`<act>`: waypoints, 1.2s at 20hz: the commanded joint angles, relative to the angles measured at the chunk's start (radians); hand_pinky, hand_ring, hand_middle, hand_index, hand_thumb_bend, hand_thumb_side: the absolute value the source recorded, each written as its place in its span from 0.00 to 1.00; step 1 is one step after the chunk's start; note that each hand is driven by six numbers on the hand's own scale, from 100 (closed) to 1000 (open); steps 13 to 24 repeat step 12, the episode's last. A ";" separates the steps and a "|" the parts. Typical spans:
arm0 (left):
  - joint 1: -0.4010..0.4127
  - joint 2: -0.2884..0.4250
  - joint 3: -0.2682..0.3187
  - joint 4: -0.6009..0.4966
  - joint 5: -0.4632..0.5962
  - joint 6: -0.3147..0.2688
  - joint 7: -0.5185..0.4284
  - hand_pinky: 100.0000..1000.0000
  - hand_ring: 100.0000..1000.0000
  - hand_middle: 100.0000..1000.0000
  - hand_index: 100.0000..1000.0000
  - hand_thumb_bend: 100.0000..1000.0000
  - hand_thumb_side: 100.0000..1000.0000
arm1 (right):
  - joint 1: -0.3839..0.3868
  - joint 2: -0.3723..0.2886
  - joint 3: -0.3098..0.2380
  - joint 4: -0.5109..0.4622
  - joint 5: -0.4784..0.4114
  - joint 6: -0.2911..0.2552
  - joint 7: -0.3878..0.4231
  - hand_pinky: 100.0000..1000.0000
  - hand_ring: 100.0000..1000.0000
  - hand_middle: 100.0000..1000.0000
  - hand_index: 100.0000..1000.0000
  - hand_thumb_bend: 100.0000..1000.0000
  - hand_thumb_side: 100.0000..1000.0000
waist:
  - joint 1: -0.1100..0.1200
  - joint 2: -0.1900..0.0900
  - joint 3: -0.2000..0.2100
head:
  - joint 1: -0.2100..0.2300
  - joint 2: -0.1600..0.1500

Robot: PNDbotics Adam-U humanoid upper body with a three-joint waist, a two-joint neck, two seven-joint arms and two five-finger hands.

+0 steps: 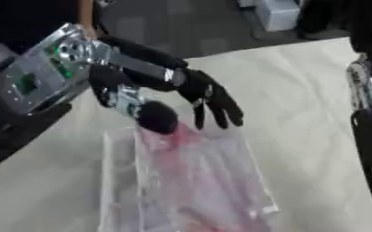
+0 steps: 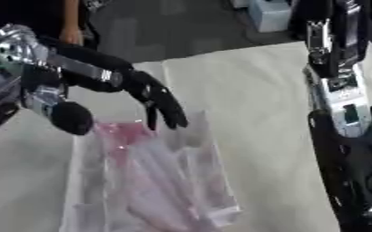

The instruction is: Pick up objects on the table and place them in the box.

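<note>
A clear plastic box [image 1: 115,181] stands on the pale table, low in the middle of the left eye view. It holds pink and red things [image 1: 197,181] that look wrapped in clear film; I cannot make them out singly. My left hand [image 1: 203,92] reaches in from the upper left and hovers over the box's far end. Its fingers [image 1: 219,114] hang down relaxed and apart, and nothing shows between them, so the hand is open. Its thumb [image 1: 157,117] points down at the box's far rim. Of my right side the arm [image 2: 344,136] and hand show, running up the right edge.
The table wears a cream cloth [image 2: 252,99], bare to the right of the box. Its far edge [image 1: 261,47] meets a dark floor. A white container [image 1: 276,13] stands on the floor beyond. A person's arm [image 1: 85,16] shows at the top left.
</note>
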 commanded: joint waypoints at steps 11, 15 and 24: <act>0.019 -0.011 0.049 0.213 -0.462 -0.246 -0.003 0.94 0.96 0.99 1.00 0.49 1.00 | -0.013 -0.011 -0.009 -0.005 -0.002 -0.002 0.006 0.37 0.60 0.76 0.63 0.00 0.62 | -0.005 -0.011 0.001 | 0.006 -0.003; 0.020 -0.013 0.053 0.221 -0.476 -0.260 -0.003 0.94 0.96 0.99 1.00 0.49 1.00 | -0.013 -0.011 -0.009 -0.005 -0.002 -0.002 0.006 0.37 0.60 0.76 0.63 0.00 0.62 | -0.006 -0.011 0.002 | 0.006 -0.003; 0.020 -0.013 0.053 0.221 -0.476 -0.260 -0.003 0.94 0.96 0.99 1.00 0.49 1.00 | -0.013 -0.011 -0.009 -0.005 -0.002 -0.002 0.006 0.37 0.60 0.76 0.63 0.00 0.62 | -0.006 -0.011 0.002 | 0.006 -0.003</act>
